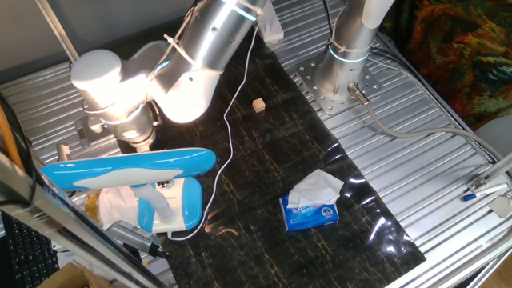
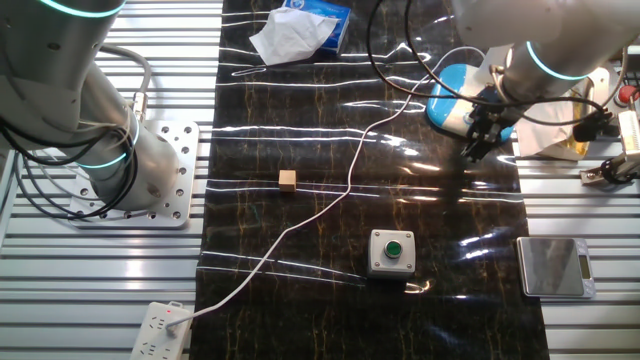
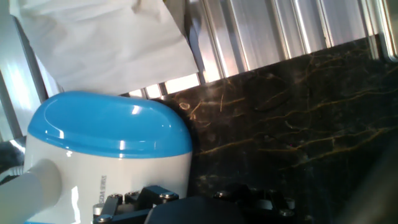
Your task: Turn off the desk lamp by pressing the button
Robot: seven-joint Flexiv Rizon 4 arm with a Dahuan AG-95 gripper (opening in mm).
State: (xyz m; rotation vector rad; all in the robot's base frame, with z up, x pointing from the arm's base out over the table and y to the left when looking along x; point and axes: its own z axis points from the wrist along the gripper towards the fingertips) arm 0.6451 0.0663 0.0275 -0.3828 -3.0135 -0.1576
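Item one: the glossy sky-blue and white plastic folding desk lamp (image 1: 152, 180). I find it at one end of the dark marbled mat (image 1: 296, 152), long oval head raised over the rounded base. In the other fixed view only part of the lamp's blue base (image 2: 452, 98) shows; the arm covers the rest. In the hand view the base (image 3: 112, 146) fills the lower left, and its bottom is cut off by the frame. I cannot make out the lamp's button in any view.

Item two: the thin white cord (image 2: 340, 190), running from the lamp across the mat to a white power strip (image 2: 160, 332), which is clipped by the frame edge.

Item three: the black two-finger gripper (image 2: 478, 135). It hangs just beside the lamp base. In one fixed view the lamp's raised head hides it completely. In the hand view I see only dark gripper hardware (image 3: 205, 204) along the bottom edge, the fingertips lost. The fingers are spread, but I cannot tell whether they touch the lamp.

Item four: a grey box with a round green push button (image 2: 392, 251), alone on the mat, well apart from the lamp.

Item five: a small tan wooden cube (image 2: 288, 180), near the cord.

Item six: a blue tissue pack with a white tissue pulled up (image 1: 312, 204), on the mat.

Item seven: crumpled white paper (image 3: 102, 40) behind the lamp base, partly cut off.
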